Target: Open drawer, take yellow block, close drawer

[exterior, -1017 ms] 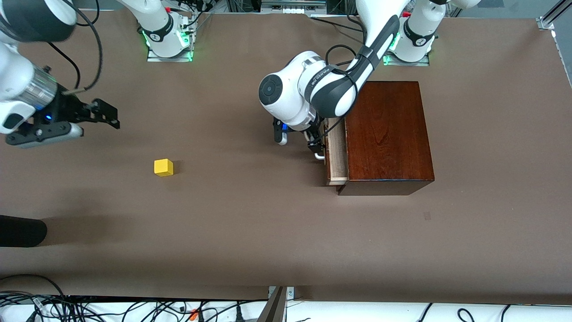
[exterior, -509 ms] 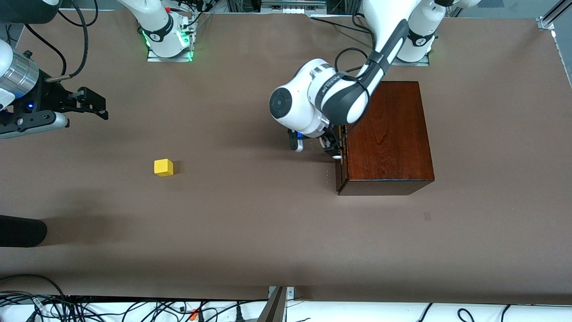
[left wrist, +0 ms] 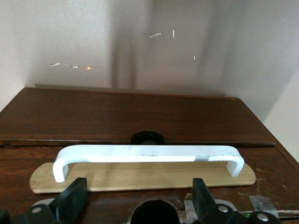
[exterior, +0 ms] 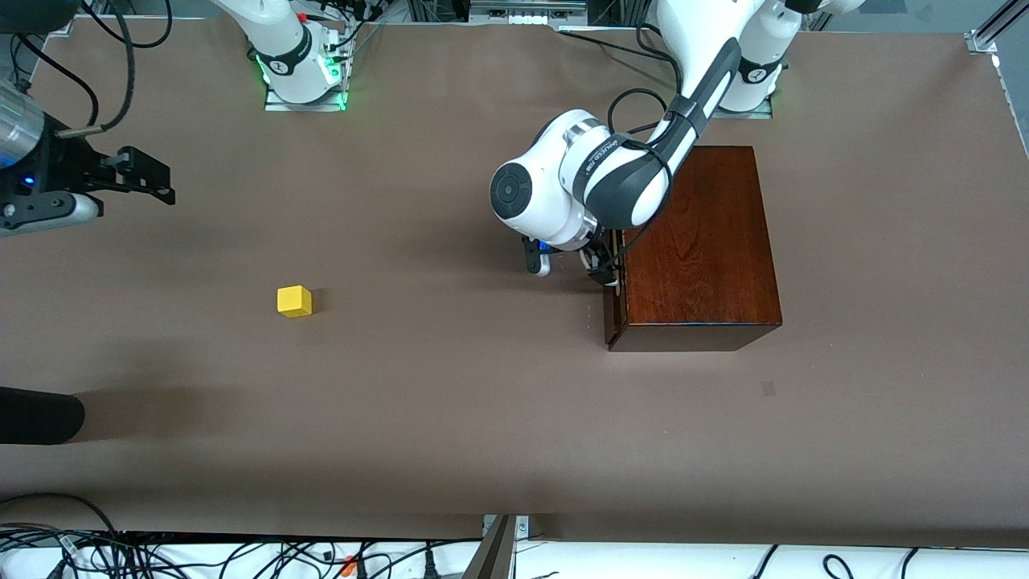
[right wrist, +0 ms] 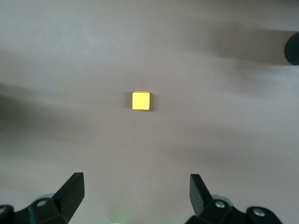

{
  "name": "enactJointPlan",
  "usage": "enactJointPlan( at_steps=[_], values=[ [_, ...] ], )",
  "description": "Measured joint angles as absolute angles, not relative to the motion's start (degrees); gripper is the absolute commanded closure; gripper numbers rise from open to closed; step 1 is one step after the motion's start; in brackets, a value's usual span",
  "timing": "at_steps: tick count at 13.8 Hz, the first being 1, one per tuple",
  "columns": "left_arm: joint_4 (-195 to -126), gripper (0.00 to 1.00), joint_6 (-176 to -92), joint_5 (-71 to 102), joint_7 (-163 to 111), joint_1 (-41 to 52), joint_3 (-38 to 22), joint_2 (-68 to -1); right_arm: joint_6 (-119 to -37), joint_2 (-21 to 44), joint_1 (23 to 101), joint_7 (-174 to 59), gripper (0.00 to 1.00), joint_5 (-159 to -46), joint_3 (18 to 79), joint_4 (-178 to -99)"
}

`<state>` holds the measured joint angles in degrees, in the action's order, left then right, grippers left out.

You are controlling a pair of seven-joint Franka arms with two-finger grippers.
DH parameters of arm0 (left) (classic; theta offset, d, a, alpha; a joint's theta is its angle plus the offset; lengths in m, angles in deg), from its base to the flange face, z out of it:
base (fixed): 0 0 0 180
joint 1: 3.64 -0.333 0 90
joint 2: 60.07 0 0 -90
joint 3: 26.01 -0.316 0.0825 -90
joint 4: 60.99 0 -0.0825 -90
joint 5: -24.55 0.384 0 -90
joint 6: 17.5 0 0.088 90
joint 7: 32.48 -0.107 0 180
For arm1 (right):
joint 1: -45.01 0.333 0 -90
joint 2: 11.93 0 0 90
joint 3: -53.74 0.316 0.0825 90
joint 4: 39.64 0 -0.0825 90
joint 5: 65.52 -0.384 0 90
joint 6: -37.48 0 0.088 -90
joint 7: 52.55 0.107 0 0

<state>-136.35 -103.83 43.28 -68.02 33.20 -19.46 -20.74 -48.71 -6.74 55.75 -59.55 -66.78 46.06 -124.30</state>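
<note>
Left wrist view: spread left pincer (left wrist: pixel 135 203) at white U-handle (left wrist: pixel 147 155) (glossy mahogany drawer (left wrist: pixel 140 154)).

Glossy mahogany wood box (exterior: pixel 698 241) (drawer (left wrist: pixel 140 154) front scuffed), matt brown table (exterior: pixel 450 402)

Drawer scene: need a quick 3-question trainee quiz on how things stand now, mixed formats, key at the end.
1. True or false: the drawer is shut flush with the mahogany box.
2. Where is the yellow block? A) in the drawer B) on the bare table, toward the right arm's end C) between the right gripper's fingers
3. Fill in: the left gripper is open at the drawer's white ____.

Key: 1 true; 2 B; 3 handle
</note>
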Motion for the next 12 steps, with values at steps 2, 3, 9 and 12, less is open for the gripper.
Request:
enactJointPlan(
  at_steps=[2,3,9,12],
  values=[
    [-136.2,0.0,-105.2,43.3,-62.3,33.6,-19.2,-21.0,-48.6,-6.7,55.8,-59.6,0.0,-66.8,46.1,-124.1],
    [-135.7,0.0,-105.9,43.3,-58.2,34.3,-19.0,-21.2,-48.6,-6.6,55.8,-59.6,0.0,-66.8,46.2,-124.0],
    [-129.2,0.0,-106.2,37.6,-26.6,38.1,-18.7,-24.9,-48.5,-6.4,55.9,-59.6,0.0,-66.8,46.3,-123.9],
    [-128.5,0.0,-105.9,37.0,-15.1,37.0,-19.3,-30.1,-48.5,-6.4,55.9,-59.6,0.0,-66.8,46.3,-123.9]
  ],
)
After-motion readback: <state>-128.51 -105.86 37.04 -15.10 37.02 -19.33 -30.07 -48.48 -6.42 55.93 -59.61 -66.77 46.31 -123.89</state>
